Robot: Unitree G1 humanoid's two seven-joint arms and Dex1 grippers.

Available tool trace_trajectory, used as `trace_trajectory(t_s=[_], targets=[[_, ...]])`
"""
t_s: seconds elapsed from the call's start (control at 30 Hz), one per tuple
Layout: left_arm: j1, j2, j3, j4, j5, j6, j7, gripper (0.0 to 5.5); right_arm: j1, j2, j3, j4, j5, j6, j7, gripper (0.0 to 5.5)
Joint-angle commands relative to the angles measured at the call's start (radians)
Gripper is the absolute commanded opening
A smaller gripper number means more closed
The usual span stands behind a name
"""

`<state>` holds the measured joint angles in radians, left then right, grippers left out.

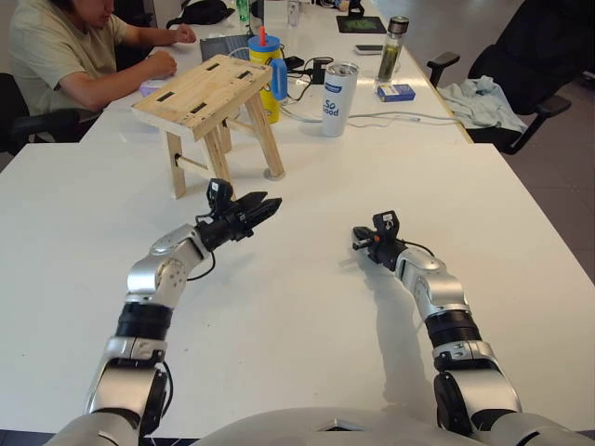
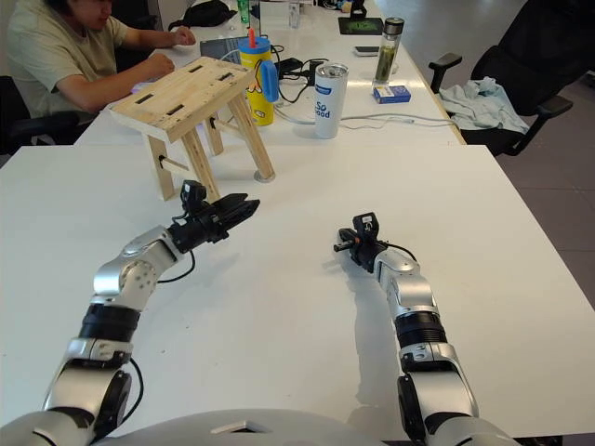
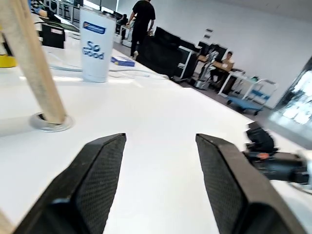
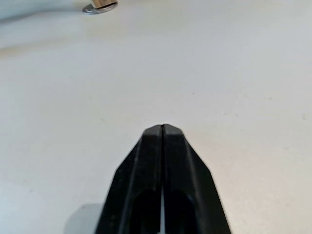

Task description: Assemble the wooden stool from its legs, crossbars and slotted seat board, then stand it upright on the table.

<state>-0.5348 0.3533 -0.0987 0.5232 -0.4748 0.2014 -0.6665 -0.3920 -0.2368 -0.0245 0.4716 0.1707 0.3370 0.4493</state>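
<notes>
Wooden stool [image 1: 203, 93] stands upright just beyond the spread left pincer [image 1: 270, 206].

The desk [image 1: 307, 316] is viewed by both eye views from the head, forward and down — one shared scene, slightly offset, with the stool [image 1: 206, 93] at its far part. From the right wrist, the desk is faced closely past the right gripper [image 4: 162, 127]. From the left wrist, a low, near view is taken past the left gripper [image 3: 161, 139] toward a stool leg [image 3: 34, 63] — its foot is shared by both wrist views.
</notes>
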Motion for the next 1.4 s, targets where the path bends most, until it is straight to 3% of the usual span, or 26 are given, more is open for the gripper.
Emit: trace_trajectory(t_s=[0.03, 0.13, 0.33, 0.47, 0.63, 0.77, 0.83, 0.93, 1.2, 1.4], targets=[[-0.37, 0.31, -0.317, 0.697, 0.646, -0.227, 0.617, 2.66, -0.095, 0.023, 0.07, 0.066, -0.041, -0.004, 0.047, 0.0], [-0.415, 0.522, -0.31, 0.767, 0.719, -0.161, 0.802, 2.66, -0.063, 0.026, 0.094, 0.024, -0.045, 0.008, 0.061, 0.0], [-0.415, 0.629, -0.284, 0.819, 0.773, -0.163, 0.876, 2.66, -0.023, 0.016, 0.117, -0.01, -0.046, 0.022, 0.064, 0.0], [-0.395, 0.559, -0.156, 0.828, 0.705, -0.255, 0.859, 2.66, -0.028, 0.016, 0.122, -0.004, -0.054, 0.017, 0.064, 0.0], [-0.27, 0.375, 0.084, 0.736, 0.492, -0.476, 0.837, 2.66, -0.013, 0.034, 0.097, -0.026, -0.047, -0.015, 0.027, 0.0], [-0.053, 0.093, 0.23, 0.308, 0.217, -0.569, 0.723, 2.66, -0.036, 0.1, 0.013, -0.045, -0.015, -0.1, -0.092, 0.0], [0.032, -0.011, 0.209, 0.08, 0.168, -0.547, 0.702, 2.66, -0.069, 0.133, -0.016, -0.035, -0.041, -0.113, -0.21, 0.0], [0.072, -0.09, 0.157, -0.091, 0.188, -0.516, 0.688, 2.66, -0.086, 0.152, -0.018, -0.054, -0.039, -0.197, -0.216, 0.0], [0.086, -0.177, 0.141, -0.28, 0.162, -0.346, 0.603, 2.66, -0.16, 0.273, -0.032, -0.006, 0.015, -0.278, -0.252, 0.0], [0.061, -0.196, 0.127, -0.324, 0.261, -0.227, 0.663, 2.66, -0.144, 0.28, 0.013, -0.048, -0.052, -0.302, -0.289, 0.0]])
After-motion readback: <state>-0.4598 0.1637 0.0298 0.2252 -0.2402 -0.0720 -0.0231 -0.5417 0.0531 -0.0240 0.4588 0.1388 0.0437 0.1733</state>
